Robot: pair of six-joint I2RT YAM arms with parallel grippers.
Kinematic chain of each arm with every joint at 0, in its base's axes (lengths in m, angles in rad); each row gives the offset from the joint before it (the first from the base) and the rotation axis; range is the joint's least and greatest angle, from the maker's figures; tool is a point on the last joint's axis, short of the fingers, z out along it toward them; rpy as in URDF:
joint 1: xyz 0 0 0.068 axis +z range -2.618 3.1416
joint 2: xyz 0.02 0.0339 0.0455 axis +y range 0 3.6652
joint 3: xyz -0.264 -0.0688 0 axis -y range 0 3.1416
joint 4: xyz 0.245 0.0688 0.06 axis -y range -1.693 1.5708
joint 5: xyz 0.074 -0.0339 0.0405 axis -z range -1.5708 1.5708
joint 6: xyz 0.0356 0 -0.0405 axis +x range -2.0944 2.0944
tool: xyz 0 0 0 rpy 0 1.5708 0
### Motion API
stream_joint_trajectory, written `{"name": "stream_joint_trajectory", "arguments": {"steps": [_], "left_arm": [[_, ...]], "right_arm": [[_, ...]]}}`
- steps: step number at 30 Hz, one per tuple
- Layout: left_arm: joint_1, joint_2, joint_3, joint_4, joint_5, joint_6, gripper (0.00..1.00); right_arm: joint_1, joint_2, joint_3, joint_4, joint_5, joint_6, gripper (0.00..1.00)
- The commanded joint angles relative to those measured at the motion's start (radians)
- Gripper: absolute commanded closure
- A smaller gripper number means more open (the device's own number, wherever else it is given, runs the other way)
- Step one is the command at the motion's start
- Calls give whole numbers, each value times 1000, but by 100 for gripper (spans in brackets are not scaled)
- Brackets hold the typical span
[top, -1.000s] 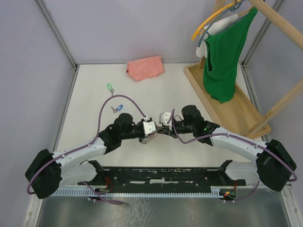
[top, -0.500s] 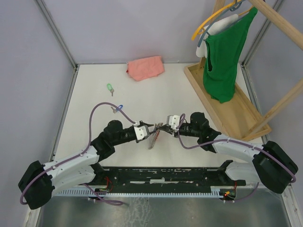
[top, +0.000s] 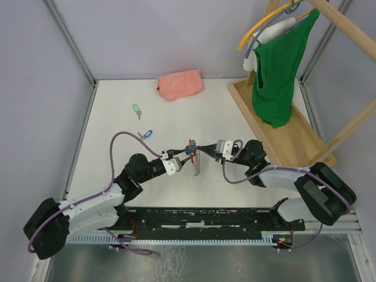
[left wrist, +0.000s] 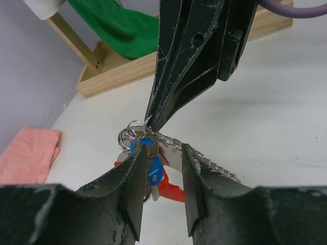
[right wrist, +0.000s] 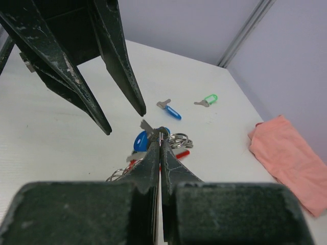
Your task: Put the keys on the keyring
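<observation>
One blue key [left wrist: 155, 171] hangs threaded on the keyring [left wrist: 130, 133].
The right hand [right wrist: 160, 140] clamps it; the left hand [left wrist: 161, 153], spread apart, should next close on the blue key in the bunch.

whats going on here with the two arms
The right arm's fingers are pinched shut on a keyring bunch mid-table. The left arm's fingers stand open either side of a blue-headed key in that bunch. A loose blue key and a loose green key lie on the table beyond, not yet on the ring.
</observation>
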Motion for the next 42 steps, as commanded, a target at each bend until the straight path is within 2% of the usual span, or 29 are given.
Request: {"name": "stream_joint_trajectory", "arguments": {"steps": [1,8,14,25,34,42], "left_arm": [[13,31,-4,124,-29,72,60],[15,79,13,149,-11,112,59],[16,54,6,144,-7,152,58],[17,-24,70,-57,157,269,55],[17,19,210,-315,307,343,52],[16,95,293,-447,372,384,52]], "right_arm": [[-18,-2,-4,229,-68,39,99],[-19,-30,-18,178,-115,16,99],[-18,-68,-27,116,-135,-45,100],[-21,-220,29,-304,-227,-268,100],[-21,-240,47,-351,-262,-313,100],[-20,-254,61,-406,-282,-333,99]]}}
